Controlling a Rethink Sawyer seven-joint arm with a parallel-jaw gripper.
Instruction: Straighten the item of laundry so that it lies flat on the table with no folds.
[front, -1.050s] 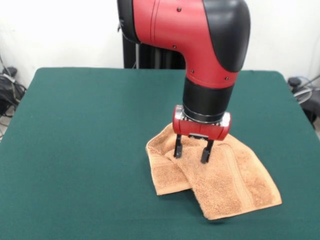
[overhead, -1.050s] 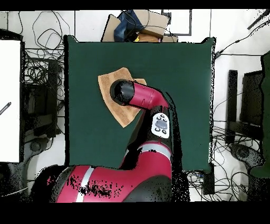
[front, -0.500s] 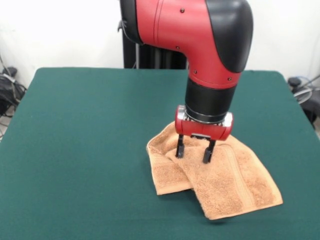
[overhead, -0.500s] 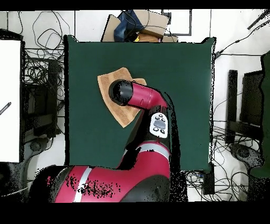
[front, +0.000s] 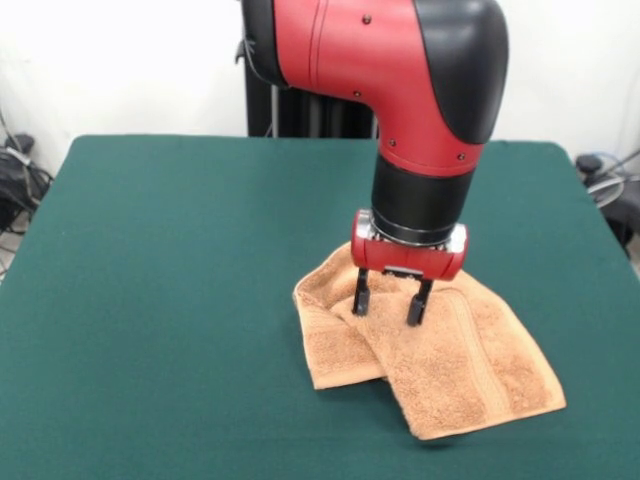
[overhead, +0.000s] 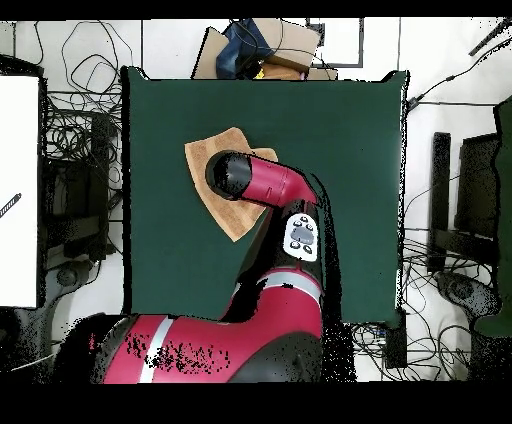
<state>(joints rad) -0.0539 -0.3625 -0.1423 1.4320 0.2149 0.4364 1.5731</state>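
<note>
A white wall (front: 120, 60) stood behind the scene in the front view, with dark cables (front: 18, 170) bunched on the floor at one side and more cabling (front: 605, 175) at the other. From overhead, tangled black wires (overhead: 80, 130) covered the floor beside a large white panel (overhead: 20, 190). A brown cardboard box (overhead: 285, 50) holding dark blue material (overhead: 245, 45) lay past one edge. Dark equipment units (overhead: 455, 200) stood on the opposite side, among further cables (overhead: 440, 330).

Arm (front: 400, 80) vertical; gripper (front: 390, 305) spread, downward
</note>
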